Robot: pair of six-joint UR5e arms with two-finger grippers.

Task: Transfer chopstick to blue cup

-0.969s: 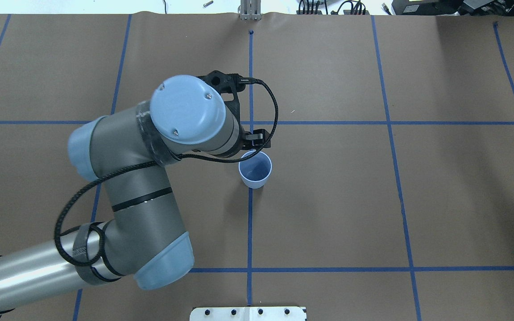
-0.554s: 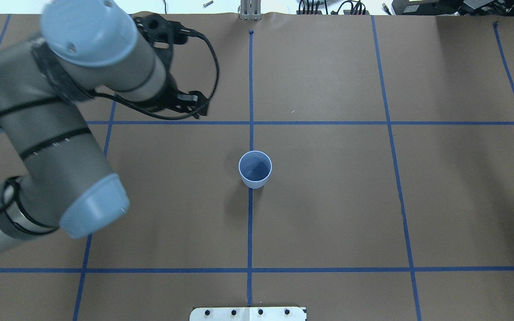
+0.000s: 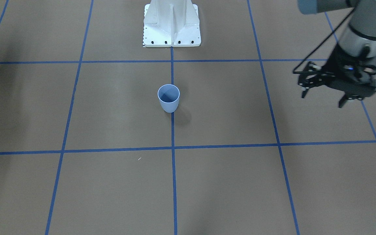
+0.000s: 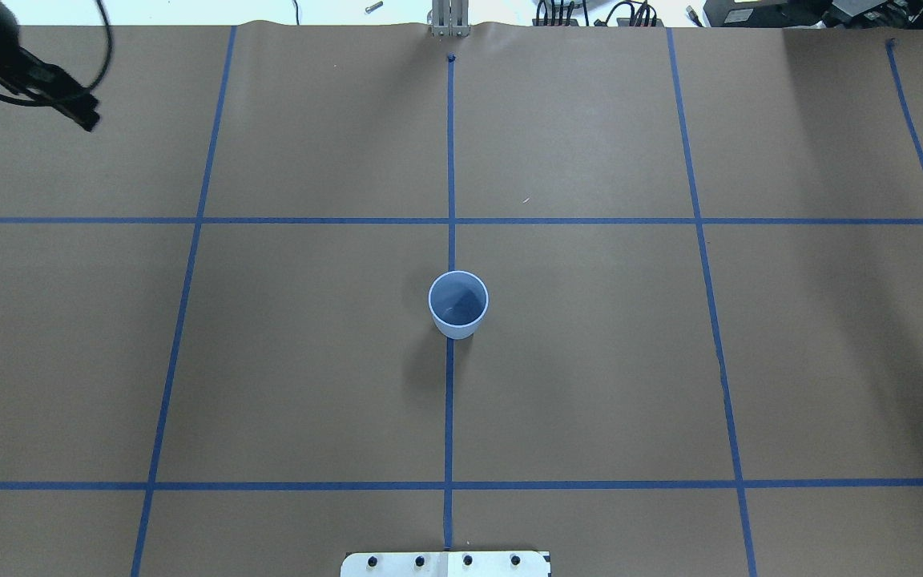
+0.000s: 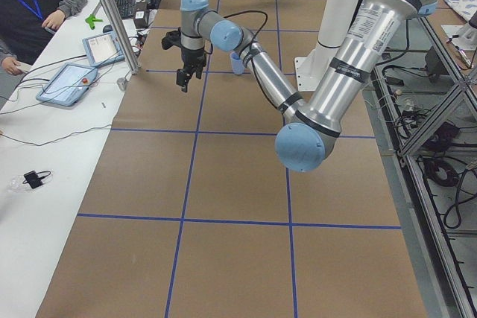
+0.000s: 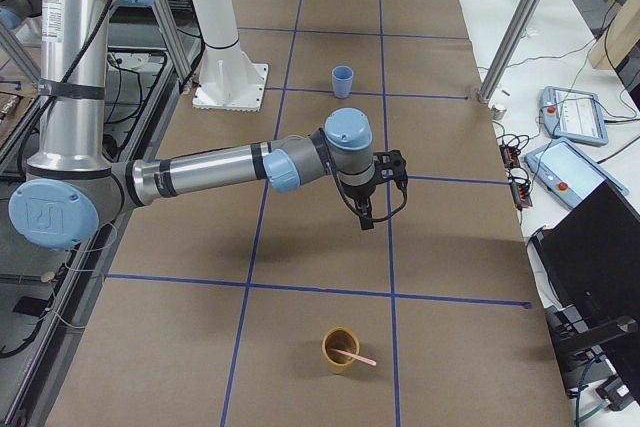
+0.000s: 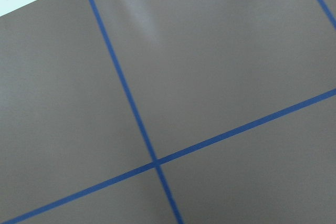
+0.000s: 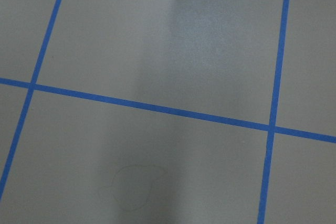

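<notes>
Matt brown paper [image 4: 590,361], faintly creased. Blue tape [image 4: 449,417], low sheen. Smooth plastic cup [image 4: 458,320], slight gloss. Brushed-metal arm tubes [image 5: 358,35], satin; smooth blue plastic caps [image 5: 302,148]. White-painted metal base [image 3: 171,23], semi-gloss.

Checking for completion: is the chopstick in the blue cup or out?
Out. The blue cup shows only its bare inside from overhead; the chopstick sticks out of a brown cup elsewhere.

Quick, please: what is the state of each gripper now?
Left gripper: open, holding nothing.
Right gripper: holding nothing; whether open or closed cannot be told, as only one side view shows it.
</notes>
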